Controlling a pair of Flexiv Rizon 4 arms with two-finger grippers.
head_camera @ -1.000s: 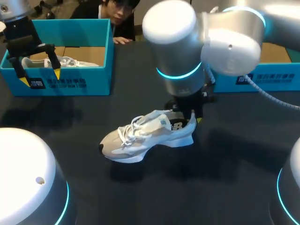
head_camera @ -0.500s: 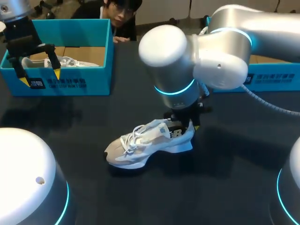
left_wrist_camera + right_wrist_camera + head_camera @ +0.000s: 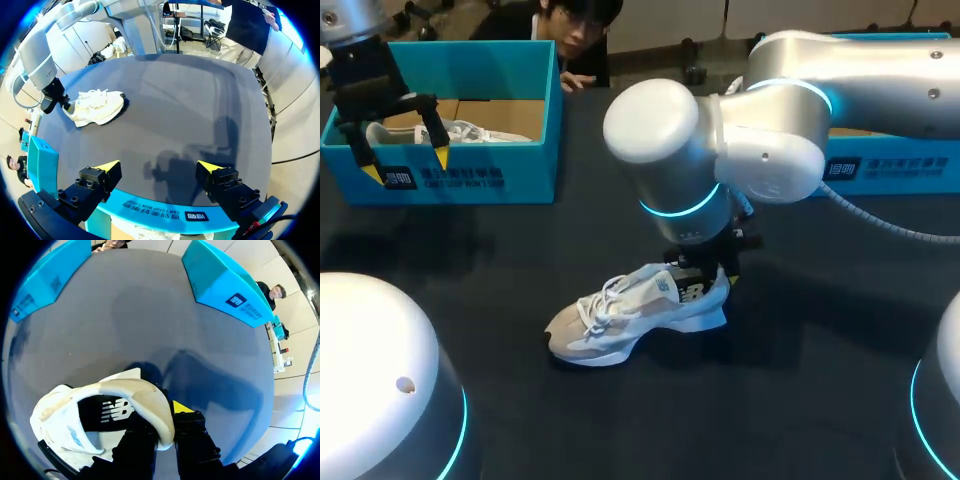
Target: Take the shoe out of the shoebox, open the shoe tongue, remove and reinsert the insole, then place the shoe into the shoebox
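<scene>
A white and beige sneaker (image 3: 635,315) rests on its sole on the dark table, toe pointing left. My right gripper (image 3: 712,272) comes down on its heel and is shut on the heel collar (image 3: 150,410), one finger inside the shoe and one outside. My left gripper (image 3: 402,160) hangs open over the front wall of the left teal shoebox (image 3: 470,185), holding nothing. From the left wrist view the sneaker (image 3: 97,106) lies far ahead of the left gripper (image 3: 157,167), and the box's rim (image 3: 165,215) is just under the fingers.
A second white shoe (image 3: 470,130) lies inside the left shoebox. Another teal box (image 3: 890,165) stands at the back right, behind my right arm. The white bases of my arms (image 3: 370,380) fill the front corners.
My right arm has lowered the sneaker by its heel onto the table, and the arm's elbow has swung left. The left arm has kept still.
</scene>
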